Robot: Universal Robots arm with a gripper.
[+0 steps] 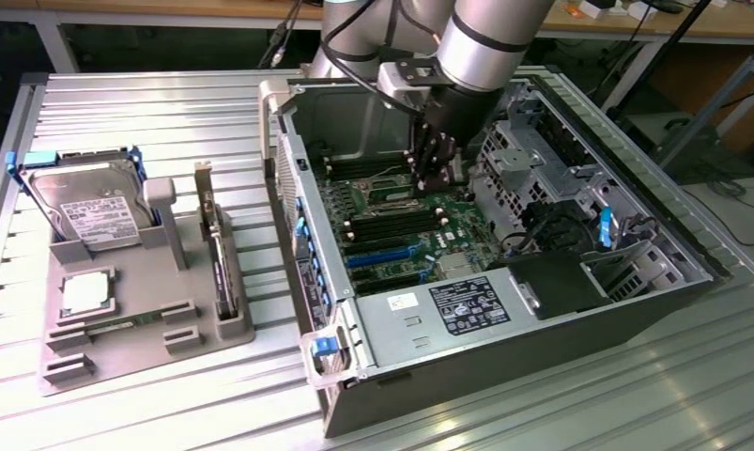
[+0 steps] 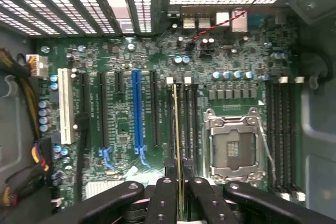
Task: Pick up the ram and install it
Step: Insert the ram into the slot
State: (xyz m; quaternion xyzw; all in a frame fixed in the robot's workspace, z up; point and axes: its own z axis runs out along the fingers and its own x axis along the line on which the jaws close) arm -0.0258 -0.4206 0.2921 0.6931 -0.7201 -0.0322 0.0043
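Ram [image 2: 178, 129], likely light, stiff yet fragile, best pinched along its top edge, hangs clamped in the narrowly closed tool [image 2: 181, 195] above the motherboard [image 2: 123, 61], toward the exterior view's twelve o'clock inside the case [image 1: 395, 334].

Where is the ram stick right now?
The ram is gripped edge-on in the end effector, inside the open computer case on the exterior view's right. It is over the memory slots, beside the empty processor socket.
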